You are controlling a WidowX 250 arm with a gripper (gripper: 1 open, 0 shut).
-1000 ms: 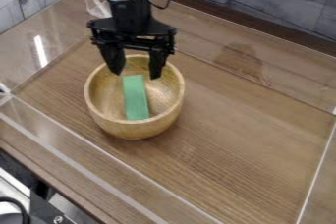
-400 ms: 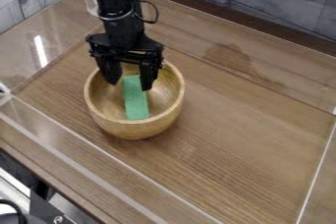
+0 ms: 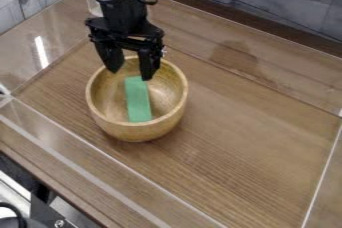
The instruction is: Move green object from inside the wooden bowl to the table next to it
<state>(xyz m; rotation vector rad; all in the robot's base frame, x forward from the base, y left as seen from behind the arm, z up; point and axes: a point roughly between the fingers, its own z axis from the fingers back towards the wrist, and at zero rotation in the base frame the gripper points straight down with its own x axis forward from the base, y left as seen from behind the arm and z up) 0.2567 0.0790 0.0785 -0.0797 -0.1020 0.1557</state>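
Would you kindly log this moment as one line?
gripper: open, above bowl | green object: in wooden bowl | not grasped

One round, light tan wooden bowl [image 3: 136, 100] with thick walls. One flat, elongated bright green block [image 3: 136, 100] lying inside it. One brown wood-grain bench [image 3: 247, 122], ringed by low clear acrylic walls [image 3: 147, 177]; the near, left, right and far walls are visible, four that can be counted with confidence. One black robot arm carrying one gripper [image 3: 128, 64], which has two dark fingers [image 3: 148, 64]. No other loose item can be counted on the bench surface.
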